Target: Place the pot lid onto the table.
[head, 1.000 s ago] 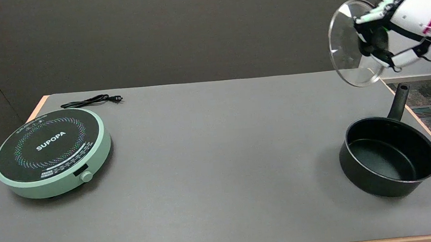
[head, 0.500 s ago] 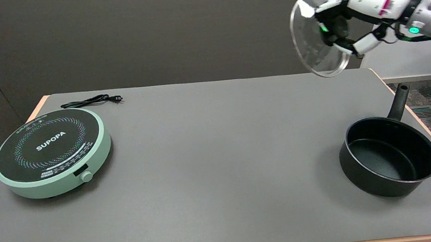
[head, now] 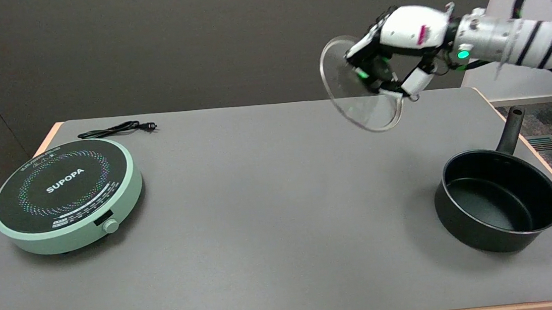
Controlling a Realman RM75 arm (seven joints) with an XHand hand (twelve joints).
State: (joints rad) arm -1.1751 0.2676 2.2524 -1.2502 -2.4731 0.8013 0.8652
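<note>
The right hand is carrying the round clear glass pot lid, fingers clamped on it, tilted above the grey bench; lowering and release are remaining.

right hand: white shell, black fingers, magenta label. Silver wrist, green LED, white forearm with black bands, black cable loop.

A grey counter edged in pale wood is seen. The cooker is mint green with a black top, white lettering and multicoloured dotted rings. The pot and cord are black. The lid is clear glass, and the right hand white with black fingers.
</note>
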